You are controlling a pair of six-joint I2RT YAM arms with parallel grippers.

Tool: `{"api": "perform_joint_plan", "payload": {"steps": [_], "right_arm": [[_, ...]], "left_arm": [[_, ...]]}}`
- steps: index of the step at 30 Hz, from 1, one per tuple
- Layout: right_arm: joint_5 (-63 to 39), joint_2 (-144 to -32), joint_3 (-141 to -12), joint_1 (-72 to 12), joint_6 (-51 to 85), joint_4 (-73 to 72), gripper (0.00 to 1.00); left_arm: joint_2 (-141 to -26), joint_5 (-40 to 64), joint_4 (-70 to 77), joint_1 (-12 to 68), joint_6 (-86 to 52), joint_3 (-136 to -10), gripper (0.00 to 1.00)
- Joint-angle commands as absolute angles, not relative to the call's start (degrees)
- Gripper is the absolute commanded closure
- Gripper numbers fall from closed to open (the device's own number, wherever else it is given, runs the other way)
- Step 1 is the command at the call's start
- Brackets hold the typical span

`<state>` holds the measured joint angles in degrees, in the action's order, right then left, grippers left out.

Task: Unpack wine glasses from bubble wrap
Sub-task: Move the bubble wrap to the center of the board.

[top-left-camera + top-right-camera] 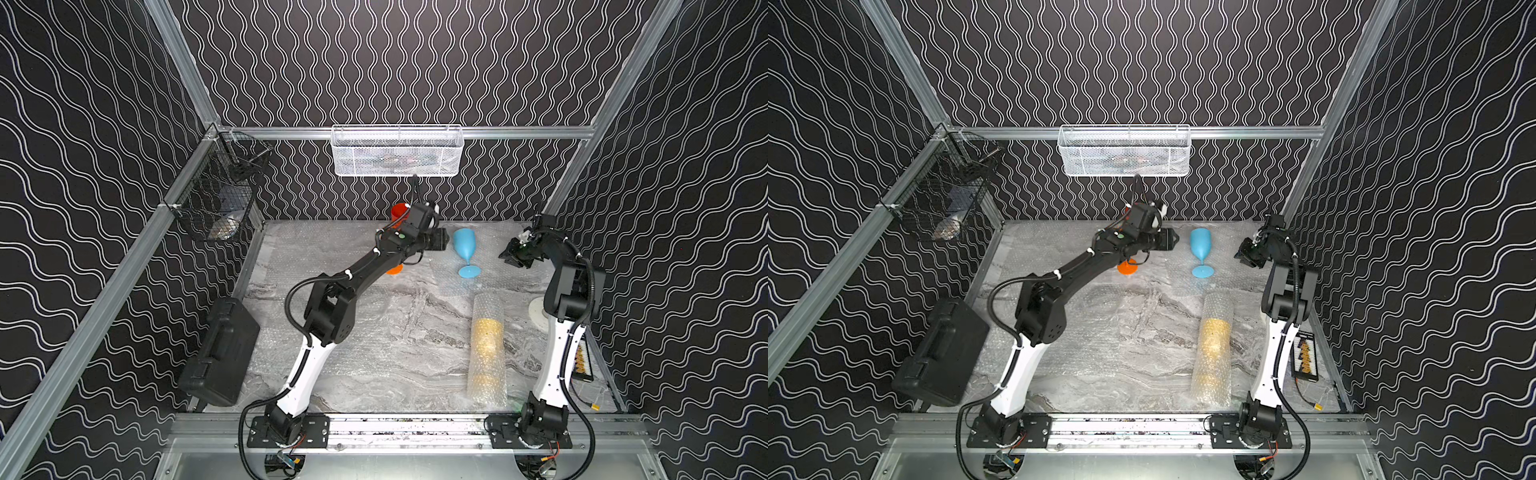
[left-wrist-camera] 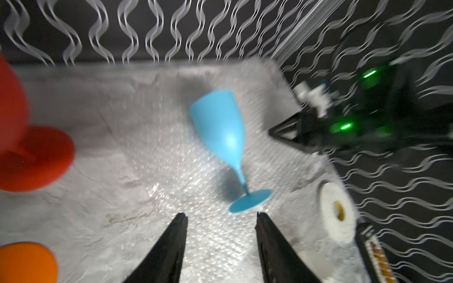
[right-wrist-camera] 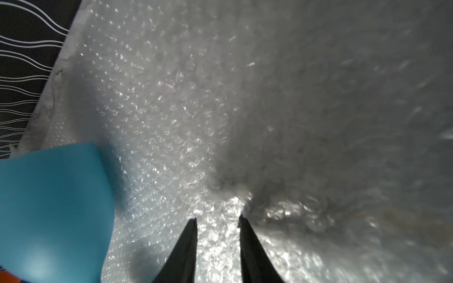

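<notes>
Though unwrapped, blue goblet [image 2: 220,127] near left hand [image 2: 220,214].

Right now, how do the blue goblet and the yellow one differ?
The blue goblet is bare; the yellow goblet is rolled in a bubble wrap tube. The blue goblet lies on its side; the yellow goblet lies flat. Both are on the robot's right side of the table.

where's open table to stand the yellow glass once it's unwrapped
Roomiest: the tabletop between the left arm and the wrapped yellow glass, down to the front rail. Crowded: the back strip, with the red glass, orange glass and blue glass on flat bubble wrap; tape roll by the right arm.
</notes>
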<state>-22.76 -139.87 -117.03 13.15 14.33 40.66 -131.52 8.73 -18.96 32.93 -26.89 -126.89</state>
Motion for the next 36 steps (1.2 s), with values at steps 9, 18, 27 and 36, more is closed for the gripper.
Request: {"api": "perform_joint_plan", "payload": {"steps": [9, 18, 27, 36], "right_arm": [[-21.2, -141.5, -115.9, 15.9, 17.4, 36.1, 0.69], [-19.9, -135.6, -107.2, 18.3, 20.9, 31.3, 0.69], [-24.7, -129.7, -108.9, 16.8, 18.5, 31.7, 0.69], [-26.2, -122.6, -108.8, 7.8, 15.1, 37.0, 0.68]], "left_arm": [[-137.2, 10.1, -22.9, 35.5, -27.1, -132.7, 0.53], [-141.3, 10.9, -22.8, 37.1, -28.3, -134.7, 0.54], [-138.9, 10.3, -22.6, 37.3, -27.2, -132.5, 0.54], [-132.3, 10.3, -21.6, 35.7, -26.4, -126.0, 0.54]]}}
